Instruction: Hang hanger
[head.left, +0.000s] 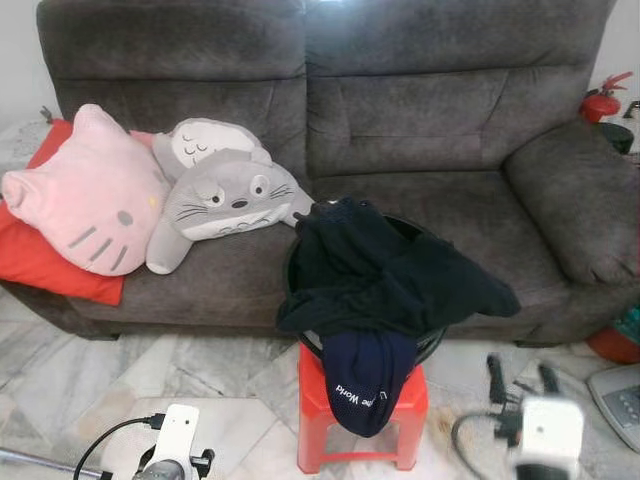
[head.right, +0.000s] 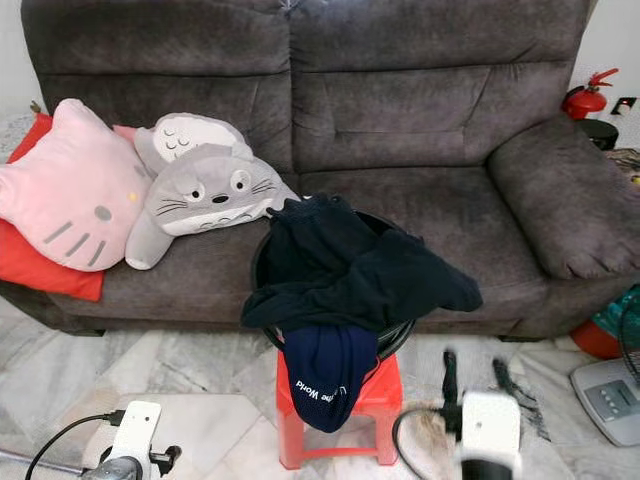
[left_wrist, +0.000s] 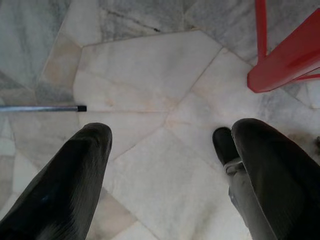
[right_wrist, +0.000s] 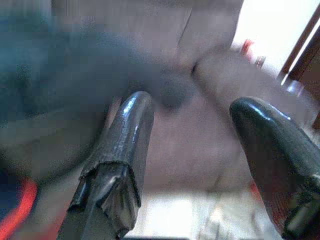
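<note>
- Before the grey sofa (head.left: 400, 130) we see a red plastic stool (head.left: 318, 405) on the marble floor (head.left: 90, 370), carrying a black round basket (head.left: 432, 345) heaped with dark clothes (head.left: 380, 270); a navy garment (head.left: 365, 385) with white lettering hangs over the stool's front edge.
- We cannot make out a hanger among the clothes.
- At the sofa's left end lie a pink cat pillow (head.left: 90, 195), a grey plush cushion (head.left: 225, 195) and a red cushion (head.left: 40, 265).
- Our right gripper (head.left: 520, 378) is raised just right of the stool, fingers apart, nothing between them.
- Our left gripper (left_wrist: 165, 170) hangs low over the floor, fingers spread and empty, near a stool leg.
</note>
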